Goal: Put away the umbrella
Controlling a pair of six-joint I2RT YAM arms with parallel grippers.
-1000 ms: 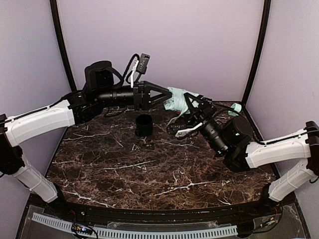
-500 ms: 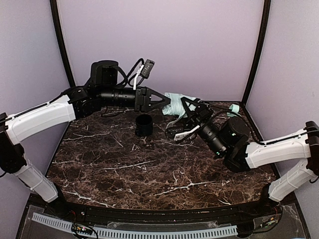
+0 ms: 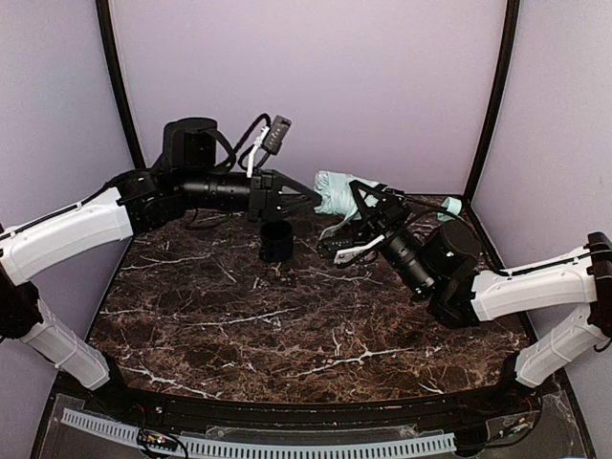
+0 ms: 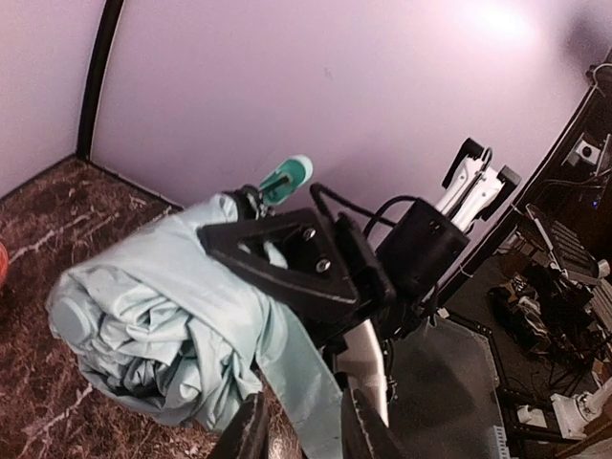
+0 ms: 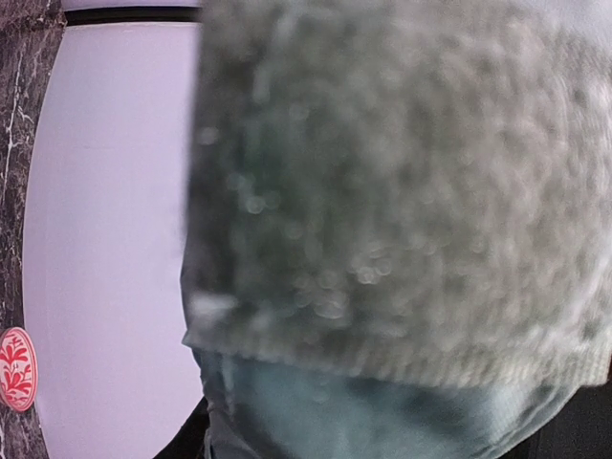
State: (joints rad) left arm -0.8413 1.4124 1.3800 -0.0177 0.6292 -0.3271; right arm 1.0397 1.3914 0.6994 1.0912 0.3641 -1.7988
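lilac walls (image 3: 382, 76) close in a dark brown marble table (image 3: 287, 325). the right gripper (image 3: 368, 212) is clamped around the umbrella (image 3: 335, 191), holding the bundled mint-green fabric clear of the tabletop. the small mint handle (image 3: 451, 206) sticks out behind that gripper, toward the back right corner. its own wrist camera sees mostly blurred fabric pressed close to the lens. the left gripper (image 3: 314, 199) points at the free end of the bundle, its tips just at the fabric. in the left wrist view a loose flap of the umbrella (image 4: 163, 316) hangs between its two fingers (image 4: 251, 430). whether they pinch it cannot be told. a dark mug (image 3: 277, 241) stands upright on the table just below the left gripper, apart from the umbrella
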